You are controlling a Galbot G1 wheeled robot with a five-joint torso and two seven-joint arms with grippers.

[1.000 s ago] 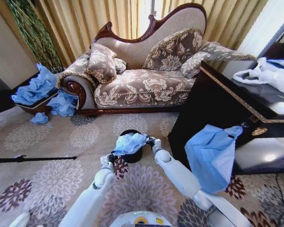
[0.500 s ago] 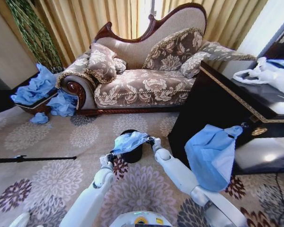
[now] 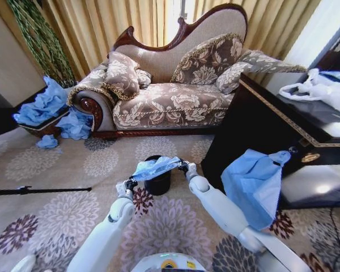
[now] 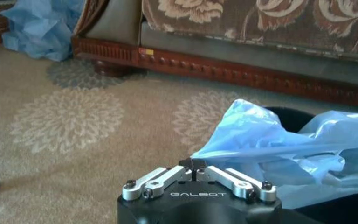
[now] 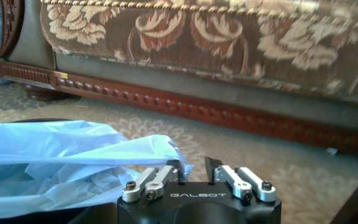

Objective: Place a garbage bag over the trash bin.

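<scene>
Left claw is pinching the garbage bag (image 3: 154, 168), the right one is opening, and I've got the bag stretched between them over the trash bin (image 3: 157, 182). Left gripper (image 3: 126, 185) sits on the bin's left side, tips pressed together with a corner of film running out from between them, clear in its wrist view (image 4: 194, 164). Right gripper (image 3: 183, 166) is at the bin's right, a bit higher; in its wrist view (image 5: 193, 164) a narrow gap shows between the tips and the bag (image 5: 73, 154) edge feeds into it beside the left tip, so I read it as loosening its hold on the film, though the pinch point itself is tucked behind the fingers.

Why held this way: two opposite edges pulled apart should open the mouth wide enough to drop around the rim, and the bag sagging between the claws sits right above the opening.

Hard to tell: whether the mouth is actually open or just bunched, the film is crumpled and translucent. Can't say if any film touches the rim. Bin (image 4: 291, 119) shows as a dark arc behind the bag (image 4: 278, 149) in the left wrist view, most of it covered. Sofa (image 3: 170, 85) is behind, dark cabinet (image 3: 260, 124) to the right with another blue bag (image 3: 252, 184) hanging off it.
</scene>
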